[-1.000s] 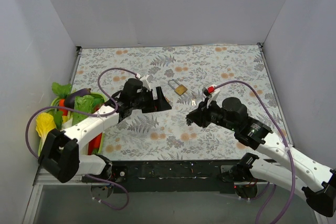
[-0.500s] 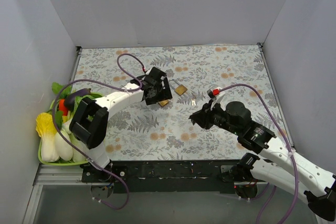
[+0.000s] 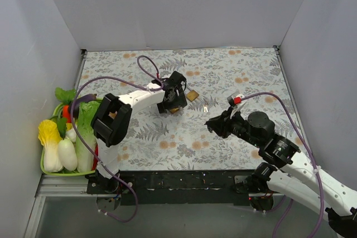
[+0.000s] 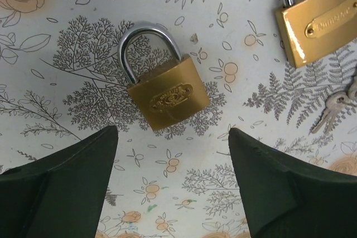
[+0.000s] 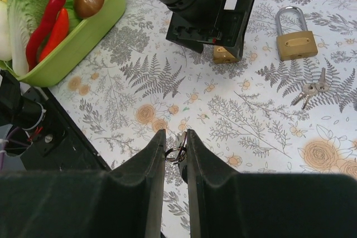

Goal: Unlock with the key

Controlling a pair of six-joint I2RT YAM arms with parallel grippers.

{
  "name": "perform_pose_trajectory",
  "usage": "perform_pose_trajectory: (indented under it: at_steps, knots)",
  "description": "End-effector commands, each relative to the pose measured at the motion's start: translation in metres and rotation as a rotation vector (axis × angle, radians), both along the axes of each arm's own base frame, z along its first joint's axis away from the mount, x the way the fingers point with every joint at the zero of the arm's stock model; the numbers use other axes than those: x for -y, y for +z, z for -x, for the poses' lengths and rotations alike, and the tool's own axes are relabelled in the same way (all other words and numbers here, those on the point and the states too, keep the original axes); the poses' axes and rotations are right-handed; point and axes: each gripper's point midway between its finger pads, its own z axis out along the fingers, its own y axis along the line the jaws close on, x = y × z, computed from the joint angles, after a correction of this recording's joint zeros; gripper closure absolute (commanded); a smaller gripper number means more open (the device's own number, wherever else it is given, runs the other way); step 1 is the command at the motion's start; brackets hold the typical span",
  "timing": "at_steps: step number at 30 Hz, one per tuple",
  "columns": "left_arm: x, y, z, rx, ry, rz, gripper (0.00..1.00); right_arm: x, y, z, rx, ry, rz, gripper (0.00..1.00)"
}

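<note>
A small brass padlock point(image 4: 164, 93) lies flat on the floral cloth, shackle closed. My left gripper point(image 4: 173, 133) hangs open just above it, a finger on either side, touching nothing. In the top view the left gripper point(image 3: 174, 96) covers most of this padlock point(image 3: 174, 110). A larger brass padlock point(image 3: 191, 94) lies just right of it, also in the left wrist view point(image 4: 321, 20) and the right wrist view point(image 5: 295, 40). Loose keys point(image 5: 309, 90) lie beside it. My right gripper point(image 5: 175, 137) is shut on a key ring point(image 5: 175, 153), held over the cloth near the middle point(image 3: 215, 124).
A green tray point(image 3: 44, 166) of vegetables sits at the left table edge; it also shows in the right wrist view point(image 5: 83, 32) with red chillies and a brown onion. Grey walls close in the left, far and right sides.
My left gripper has come down, ending over the small padlock. My right gripper has shifted slightly right with the key ring still in it.
</note>
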Motion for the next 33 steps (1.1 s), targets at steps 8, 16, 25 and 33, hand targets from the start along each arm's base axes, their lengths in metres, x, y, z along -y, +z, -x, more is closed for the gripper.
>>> perform_pose_trajectory:
  at_steps: [8,16,25,33]
  knots:
    - [-0.01,-0.003,-0.011,-0.007,0.143,-0.113,0.24,0.001,-0.003,0.008,0.011,0.025,-0.032,0.99]
    - [-0.001,-0.018,-0.016,-0.02,0.131,-0.11,0.24,0.003,-0.006,0.012,0.006,0.036,-0.037,0.99]
    - [-0.011,-0.023,-0.027,0.001,0.117,-0.206,0.27,0.002,-0.014,0.014,-0.017,0.044,-0.034,0.99]
    - [-0.004,-0.029,-0.039,0.012,0.069,-0.222,0.34,-0.004,-0.022,0.015,-0.046,0.064,-0.029,0.99]
